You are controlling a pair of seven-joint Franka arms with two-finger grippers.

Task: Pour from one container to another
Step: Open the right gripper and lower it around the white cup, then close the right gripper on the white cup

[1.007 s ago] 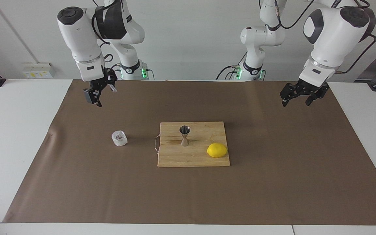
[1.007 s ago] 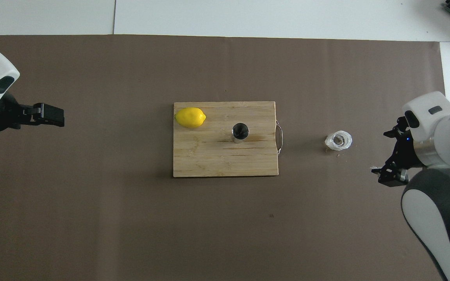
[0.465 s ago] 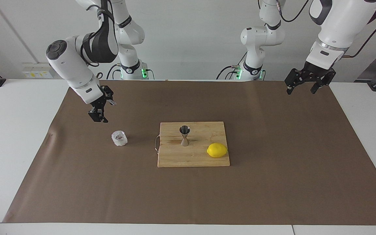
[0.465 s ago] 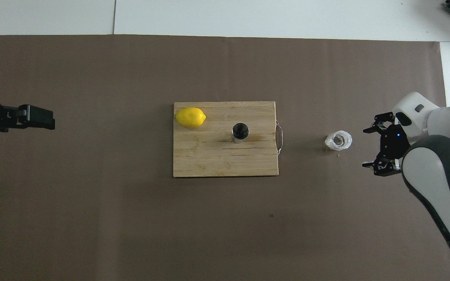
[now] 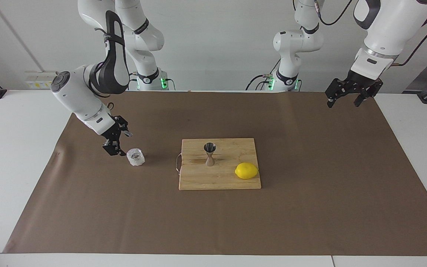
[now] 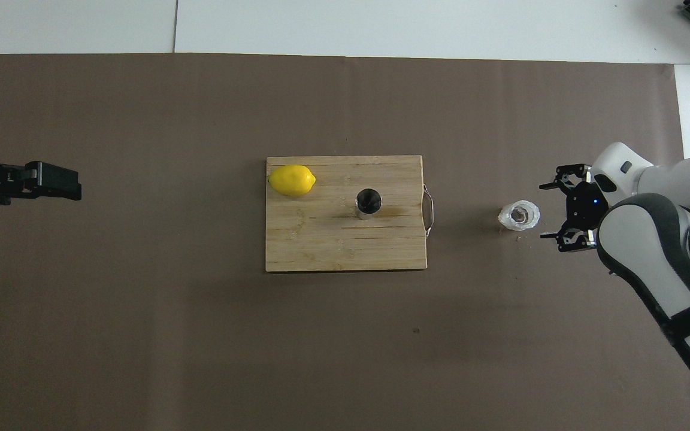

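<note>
Covering the white table (image 5: 20,155), brown paper (image 5: 310,207); pale wall (image 5: 213,44)

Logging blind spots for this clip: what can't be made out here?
- Glass cup contents: too small in both views; only a dark spot shows inside.
- Jigger fill: overhead view shows just a dark bowl.
- Contact between right gripper and the cup: unclear; its open jaws stand beside the cup.
- Left gripper: waits; its arm is cut off by the overhead view's edge.
</note>
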